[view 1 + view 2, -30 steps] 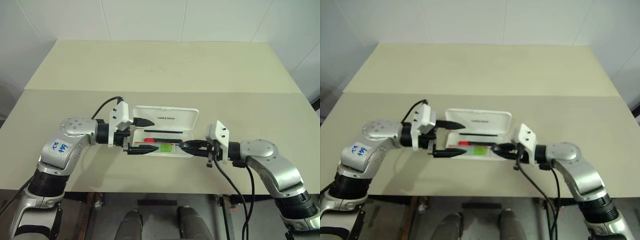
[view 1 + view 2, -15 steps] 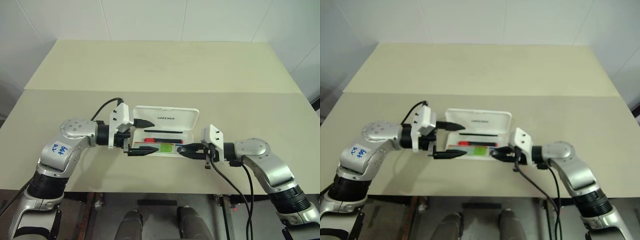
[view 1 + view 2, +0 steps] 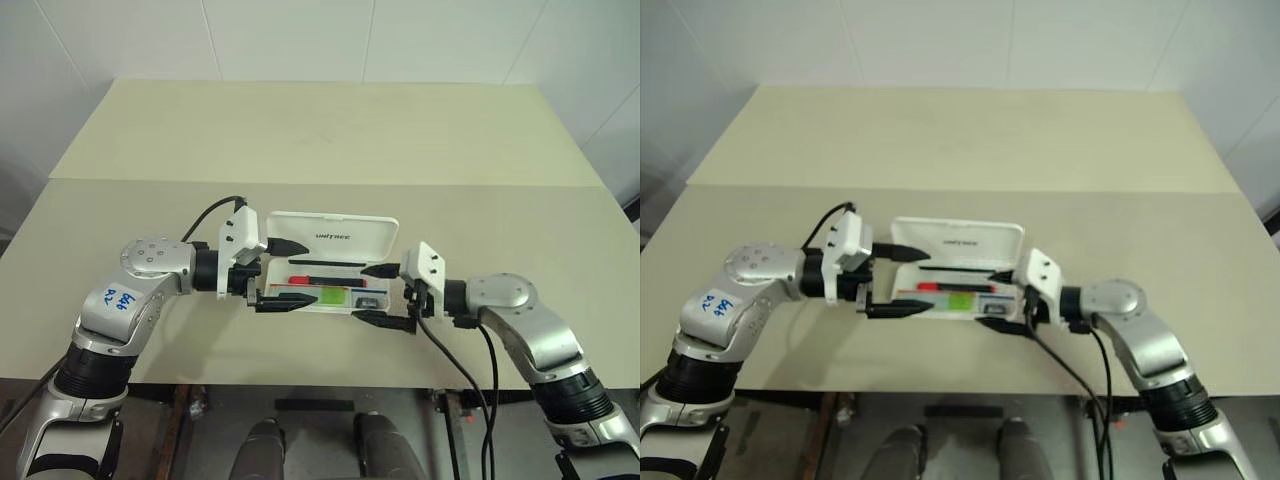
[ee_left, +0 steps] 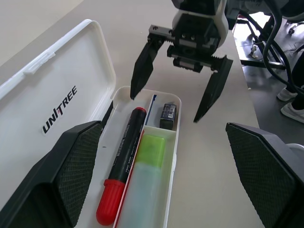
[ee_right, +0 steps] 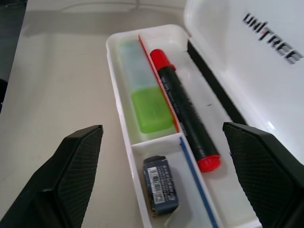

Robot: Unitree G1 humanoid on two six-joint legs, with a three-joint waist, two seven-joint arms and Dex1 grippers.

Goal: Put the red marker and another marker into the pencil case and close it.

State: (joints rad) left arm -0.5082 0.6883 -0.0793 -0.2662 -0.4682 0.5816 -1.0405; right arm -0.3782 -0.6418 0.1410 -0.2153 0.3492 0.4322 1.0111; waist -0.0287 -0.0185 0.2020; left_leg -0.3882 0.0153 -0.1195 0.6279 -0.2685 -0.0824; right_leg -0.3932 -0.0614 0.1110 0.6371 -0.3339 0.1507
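With both markers already lying inside the pencil case (image 3: 330,262), what remains, as I judge it, is shutting the lid. The red marker (image 4: 122,163) rests in the long compartment next to the hinge, its red cap toward the left gripper. The light-green marker (image 5: 144,101) lies in the narrower front compartment just beside it, and a small dark eraser-like block (image 5: 160,185) sits in the end pocket nearest the right gripper. The lid (image 4: 45,102), printed UNITREE, stands open, leaning back from the tray on the beige table (image 3: 320,140).

The left gripper (image 3: 280,273) hangs at the case's left end with its jaws spread wide and empty, one finger over the lid's edge and the other near the tray's front rim. The right gripper (image 4: 181,82) hovers at the opposite end, its jaws likewise apart and holding nothing.

To close it cleanly, one gripper should get behind the lid's far edge and swing it forward over the hinge, while the other steadies the tray so the light box does not slide. Neither marker appears to stick up above the rim, so a firm press near the front edge should latch it. Fingers must be out of the tray first.
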